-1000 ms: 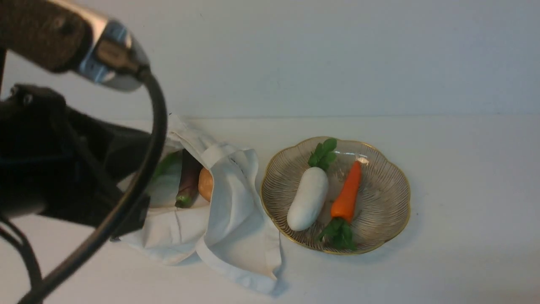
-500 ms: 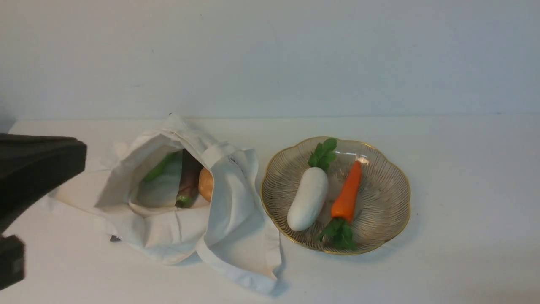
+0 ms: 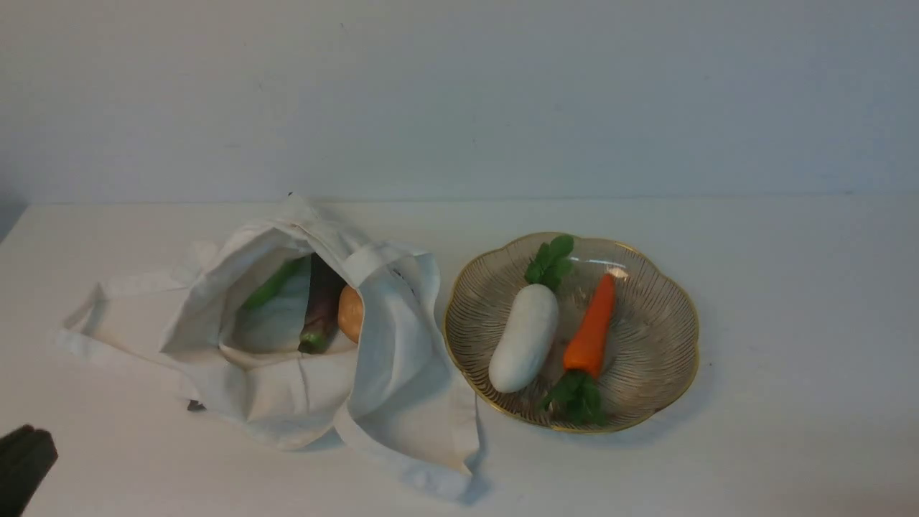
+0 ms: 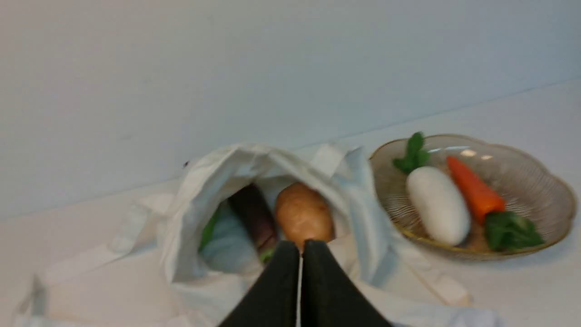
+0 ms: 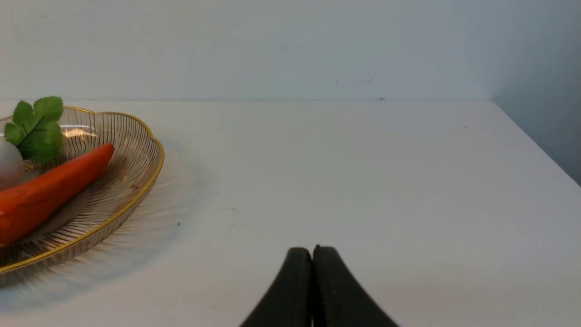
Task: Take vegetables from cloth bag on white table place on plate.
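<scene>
Now that the left arm has pulled back out of the middle of the front view, only a dark corner of it remains at the lower left edge, and the cloth bag (image 3: 301, 345) lies fully exposed at centre-left on the white table (image 3: 790, 287). Its mouth gapes open, showing the green vegetable (image 3: 271, 285), the dark purple-brown one (image 3: 321, 305) and the tan round one (image 3: 350, 314) still inside, so three picks appear to remain. In the left wrist view the left gripper (image 4: 299, 247) has its fingers pressed together, empty, aimed at the bag's opening just short of the tan one. Right of centre, the plate (image 3: 668, 337) holds the white radish (image 3: 525, 337) and the orange carrot (image 3: 592, 329) side by side. Further right, the right gripper (image 5: 312, 254) hangs over bare table beside the plate, fingers likewise together, holding nothing.
</scene>
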Robot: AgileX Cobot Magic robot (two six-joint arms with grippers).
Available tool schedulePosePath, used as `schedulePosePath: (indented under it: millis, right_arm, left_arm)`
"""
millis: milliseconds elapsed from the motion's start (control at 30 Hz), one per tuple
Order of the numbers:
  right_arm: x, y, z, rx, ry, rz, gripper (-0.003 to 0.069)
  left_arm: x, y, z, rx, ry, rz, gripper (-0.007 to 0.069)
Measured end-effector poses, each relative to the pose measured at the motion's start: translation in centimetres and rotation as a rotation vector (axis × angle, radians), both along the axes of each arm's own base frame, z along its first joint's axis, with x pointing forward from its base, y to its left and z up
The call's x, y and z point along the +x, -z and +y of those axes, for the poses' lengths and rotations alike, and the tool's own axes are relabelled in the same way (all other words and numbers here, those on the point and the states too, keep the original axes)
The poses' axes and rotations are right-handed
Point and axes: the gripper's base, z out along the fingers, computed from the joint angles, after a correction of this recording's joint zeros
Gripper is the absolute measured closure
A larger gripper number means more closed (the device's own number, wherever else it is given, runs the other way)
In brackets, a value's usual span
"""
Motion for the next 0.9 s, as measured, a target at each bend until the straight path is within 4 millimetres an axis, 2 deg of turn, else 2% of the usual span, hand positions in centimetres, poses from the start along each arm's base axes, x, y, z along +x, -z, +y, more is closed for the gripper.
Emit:
schedulePosePath:
  millis: [33, 67, 133, 200, 233, 400, 900]
  right_arm:
    - [0.0, 0.0, 0.0, 0.0, 0.0, 0.0, 0.0669]
    - [0.0, 0.0, 0.0, 0.0, 0.0, 0.0, 0.0669]
    - [0.0, 0.0, 0.0, 0.0, 0.0, 0.0, 0.0669]
    - [0.0, 0.0, 0.0, 0.0, 0.0, 0.0, 0.0669]
    - [0.0, 0.0, 0.0, 0.0, 0.0, 0.0, 0.0669]
    - [0.0, 0.0, 0.0, 0.0, 0.0, 0.0, 0.0669]
    - [0.0, 0.0, 0.0, 0.0, 0.0, 0.0, 0.0669]
  left_arm:
    - [0.0, 0.5, 0.1, -0.003, -0.021, 0.002, 0.0629]
    - [0.1, 2.7, 0.3, -0.004, -0.072, 0.02, 0.0629]
    - [0.4, 4.9, 0.5, 0.004, -0.126, 0.07, 0.0629]
    - [0.6, 7.0, 0.7, 0.01, -0.172, 0.132, 0.0629]
    - [0.6, 7.4, 0.7, 0.009, -0.183, 0.144, 0.0629]
    - [0.7, 7.8, 0.9, -0.001, -0.228, 0.158, 0.0629]
    - [0.7, 7.8, 0.9, 0.027, -0.222, 0.154, 0.0629]
